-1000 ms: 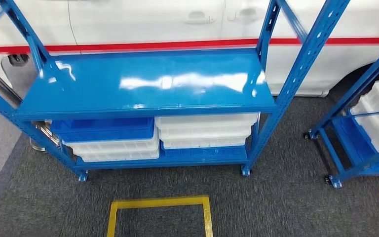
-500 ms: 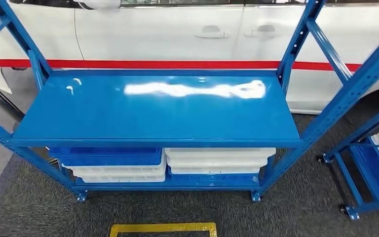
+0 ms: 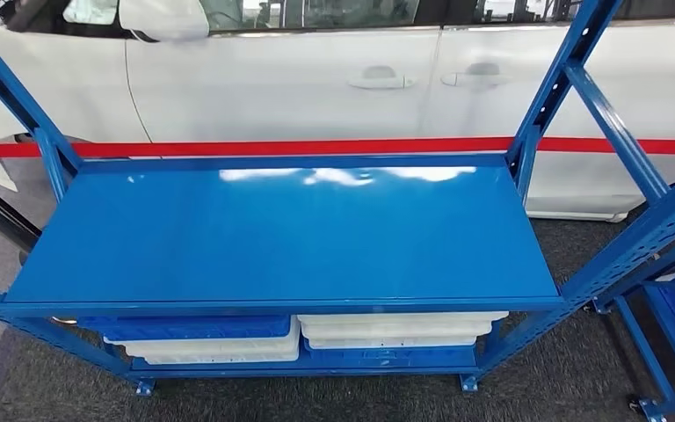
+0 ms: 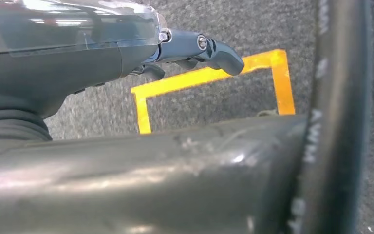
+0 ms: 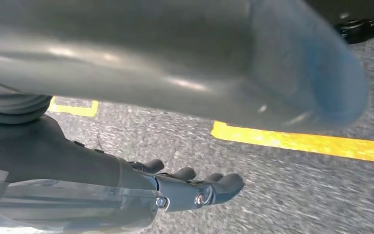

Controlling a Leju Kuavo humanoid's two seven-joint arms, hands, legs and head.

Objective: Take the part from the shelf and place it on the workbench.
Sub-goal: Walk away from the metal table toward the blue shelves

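A blue metal shelf (image 3: 281, 233) stands straight ahead in the head view; its glossy top board reflects the lights. On its lower level lie a blue bin (image 3: 185, 327) and stacked white bins (image 3: 395, 327). My left hand (image 4: 195, 51) hangs beside my body over grey carpet, fingers stretched out and holding nothing. My right hand (image 5: 195, 187) hangs the same way over the carpet, fingers slightly apart with nothing in them.
A white car (image 3: 316, 79) behind a red tape (image 3: 316, 146) stands just behind the shelf. A second blue rack (image 3: 668, 334) stands at the right. Yellow floor tape (image 4: 209, 75) (image 5: 297, 141) marks the carpet under my hands.
The camera has moved toward the shelf and looks higher: the shelf sits larger and lower in the picture, the yellow floor square has left view, and more of the car shows.
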